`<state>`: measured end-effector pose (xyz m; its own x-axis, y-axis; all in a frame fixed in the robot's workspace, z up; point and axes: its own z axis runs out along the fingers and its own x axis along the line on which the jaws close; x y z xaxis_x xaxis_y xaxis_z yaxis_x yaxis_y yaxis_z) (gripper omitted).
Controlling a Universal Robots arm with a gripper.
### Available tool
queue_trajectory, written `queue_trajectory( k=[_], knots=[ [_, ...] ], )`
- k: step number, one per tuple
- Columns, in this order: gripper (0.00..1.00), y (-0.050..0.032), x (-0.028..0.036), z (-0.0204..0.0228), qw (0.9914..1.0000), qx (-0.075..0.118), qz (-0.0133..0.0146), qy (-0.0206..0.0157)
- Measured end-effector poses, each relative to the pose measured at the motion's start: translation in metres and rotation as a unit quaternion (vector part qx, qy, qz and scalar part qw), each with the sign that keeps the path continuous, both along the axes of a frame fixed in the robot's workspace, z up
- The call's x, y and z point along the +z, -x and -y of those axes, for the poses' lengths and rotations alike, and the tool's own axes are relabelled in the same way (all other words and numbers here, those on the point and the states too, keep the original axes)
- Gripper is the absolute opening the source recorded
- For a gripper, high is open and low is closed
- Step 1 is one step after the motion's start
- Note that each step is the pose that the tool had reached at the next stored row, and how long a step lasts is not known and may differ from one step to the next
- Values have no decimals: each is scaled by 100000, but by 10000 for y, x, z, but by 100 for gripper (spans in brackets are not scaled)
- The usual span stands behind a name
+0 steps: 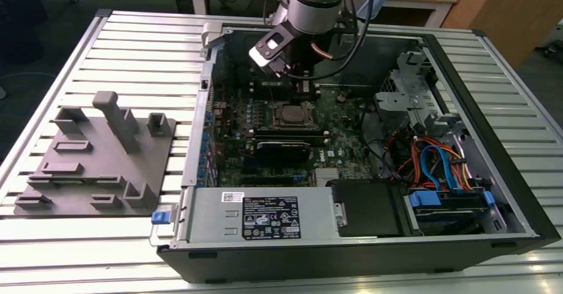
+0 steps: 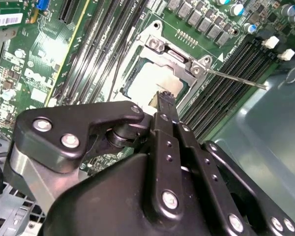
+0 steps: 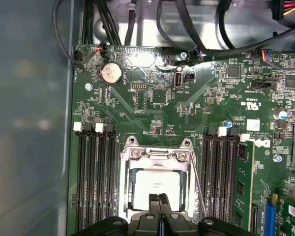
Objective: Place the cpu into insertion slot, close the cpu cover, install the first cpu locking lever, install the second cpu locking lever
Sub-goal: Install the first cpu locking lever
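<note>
The cpu (image 3: 157, 186) lies flat in the insertion slot (image 3: 124, 196) on the green board, its silver top bright in both wrist views (image 2: 155, 81). The silver cpu cover (image 3: 157, 154) lies down around it, framing the chip through its window. A thin wire locking lever (image 2: 236, 78) sticks out sideways over the black memory slots, also seen beside the socket (image 3: 199, 189). My gripper (image 3: 159, 199) hangs just above the chip's near edge, fingers pressed together and holding nothing. In the exterior view the arm (image 1: 304, 10) reaches down into the open computer case over the socket (image 1: 289, 115).
Long black memory slots (image 3: 96, 182) flank the socket on both sides. Bundled cables (image 3: 196, 29) run along the case wall. A grey fixture plate (image 1: 97, 159) with upright pegs lies at the exterior view's left. A power supply (image 1: 255, 218) and drive bay (image 1: 449, 205) fill the case's near end.
</note>
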<state>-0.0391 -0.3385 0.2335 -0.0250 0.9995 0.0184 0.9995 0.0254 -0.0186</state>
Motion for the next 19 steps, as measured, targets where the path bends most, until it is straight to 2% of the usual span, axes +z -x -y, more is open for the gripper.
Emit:
queue_trajectory(
  k=[9,12,16,19],
  knots=[
    [10,0,9,0,100000,49,1,-3],
    [10,1,9,0,99998,621,-2,0],
    [10,1,9,0,99961,2795,-2,2],
    [10,1,9,0,99865,5199,-3,3]
  ],
)
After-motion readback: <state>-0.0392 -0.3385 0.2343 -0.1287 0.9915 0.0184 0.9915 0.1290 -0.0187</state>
